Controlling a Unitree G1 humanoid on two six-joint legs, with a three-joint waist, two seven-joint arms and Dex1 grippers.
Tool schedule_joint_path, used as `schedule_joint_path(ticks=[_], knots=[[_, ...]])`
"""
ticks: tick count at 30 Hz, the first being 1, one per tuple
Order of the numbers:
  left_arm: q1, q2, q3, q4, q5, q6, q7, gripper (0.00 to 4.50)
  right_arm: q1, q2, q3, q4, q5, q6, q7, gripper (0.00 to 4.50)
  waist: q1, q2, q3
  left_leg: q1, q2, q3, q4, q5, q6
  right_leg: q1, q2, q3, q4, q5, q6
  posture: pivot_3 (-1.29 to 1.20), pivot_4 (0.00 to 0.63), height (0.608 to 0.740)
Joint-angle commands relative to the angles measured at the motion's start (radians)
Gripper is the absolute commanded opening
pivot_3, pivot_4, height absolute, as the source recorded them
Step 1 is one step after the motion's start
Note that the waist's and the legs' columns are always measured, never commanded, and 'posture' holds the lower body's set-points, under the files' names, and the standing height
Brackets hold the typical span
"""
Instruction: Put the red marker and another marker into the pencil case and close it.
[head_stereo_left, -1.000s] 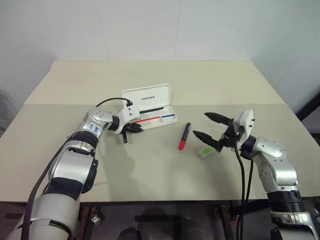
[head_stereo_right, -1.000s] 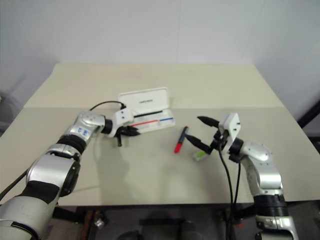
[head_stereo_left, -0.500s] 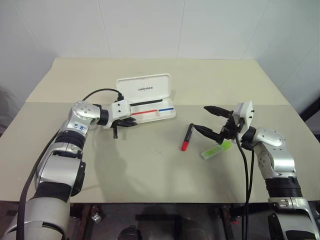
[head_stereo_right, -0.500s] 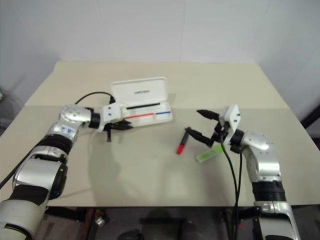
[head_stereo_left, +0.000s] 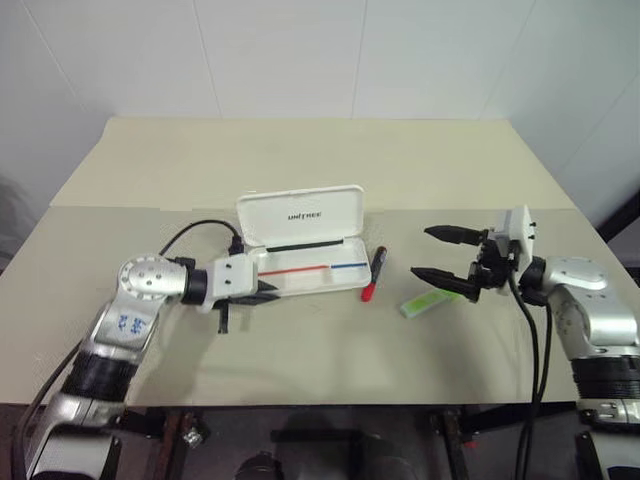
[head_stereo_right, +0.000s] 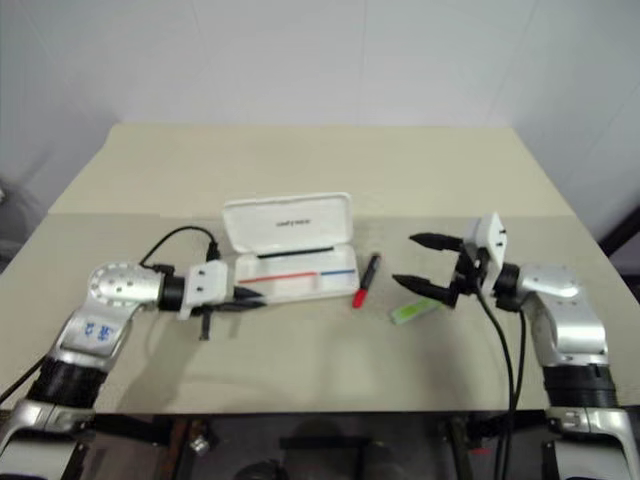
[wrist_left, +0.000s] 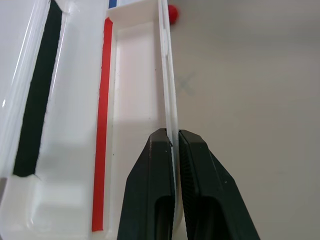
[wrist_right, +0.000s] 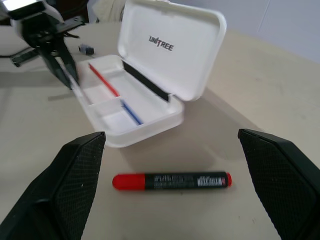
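nearest the camera, at lower left of the head view, the left gripper (head_stereo_left: 268, 293) was pinched shut on the thin front wall of the pencil case (head_stereo_left: 310, 250), one black finger on each side of the white rim, as the left wrist view showed close up. across the frame at right of centre, the right gripper (head_stereo_left: 440, 254) hovered above the beige table (head_stereo_left: 300, 340) with its two black fingers spread wide and nothing between them, pointing toward the middle of the frame. just below and beside its lower finger, the pale-green marker (head_stereo_left: 432, 299) lay flat on the table. left of that, the red marker (head_stereo_left: 374, 273) rested on the table just beside the case's right end, red cap toward the camera, black barrel pointing away. behind it in mid frame, the white case stood open, its lid with dark lettering upright at the back, its tray showing a thin red-and-blue line (head_stereo_left: 315, 269) and no markers. a black cable (head_stereo_left: 195, 232) arched above the left wrist.
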Motion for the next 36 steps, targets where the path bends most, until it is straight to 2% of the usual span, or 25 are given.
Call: schedule_joint_path(ticks=[1, 7, 15, 32, 33, 36], knots=[[0.042, 0.013, 0.007, -0.122, -0.004, 0.045, 0.053, 0.01, 0.006, -0.029, -0.042, -0.032, 0.017, 0.002, 0.003, 4.50, 0.000, 0.000, 0.000, 0.000, 0.000, 0.000, 0.000, 0.000, 0.000, 0.000, 0.000, 0.000, 0.000, 0.000, 0.000, 0.00, 0.150, 0.740], [0.140, 0.036, -0.018, -0.225, 0.007, 0.053, 0.080, 0.01, 0.010, -0.024, -0.037, -0.036, 0.010, -0.002, -0.014, 4.50, -0.003, 0.000, 0.000, 0.002, 0.000, 0.000, 0.000, 0.000, -0.001, 0.000, 0.000, 0.002, 0.000, 0.000, -0.001, 0.00, 0.150, 0.740], [0.311, 0.134, 0.055, -0.345, -0.050, 0.031, 0.065, 0.01, 0.023, -0.027, -0.037, -0.056, 0.008, 0.003, -0.035, 4.50, -0.002, 0.000, 0.000, 0.001, 0.000, 0.000, 0.000, 0.000, 0.000, 0.000, 0.000, 0.002, -0.001, -0.001, -0.001, 0.00, 0.150, 0.740], [0.333, 0.165, 0.045, -0.255, -0.039, -0.079, 0.071, 0.01, 0.037, -0.018, -0.022, -0.092, 0.012, 0.018, -0.061, 4.50, -0.002, 0.000, 0.000, 0.001, 0.000, 0.000, 0.000, 0.000, 0.000, 0.000, 0.000, 0.002, -0.002, -0.001, -0.002, 0.00, 0.150, 0.740], [0.332, 0.165, 0.044, -0.253, -0.038, -0.080, 0.070, 0.66, 0.039, -0.018, -0.023, -0.096, 0.013, 0.020, -0.063, 4.50, -0.002, 0.000, 0.000, 0.001, 0.000, 0.000, 0.000, 0.000, 0.000, 0.000, 0.000, 0.002, -0.002, -0.001, -0.002, 0.00, 0.150, 0.740], [0.321, 0.161, 0.039, -0.251, -0.044, -0.066, 0.068, 1.53, 0.043, -0.017, -0.021, -0.106, 0.014, 0.027, -0.068, 4.50, -0.002, 0.000, 0.000, 0.001, 0.000, 0.000, 0.000, 0.000, 0.000, 0.000, 0.000, 0.002, -0.002, -0.001, -0.002, 0.00, 0.150, 0.740]])
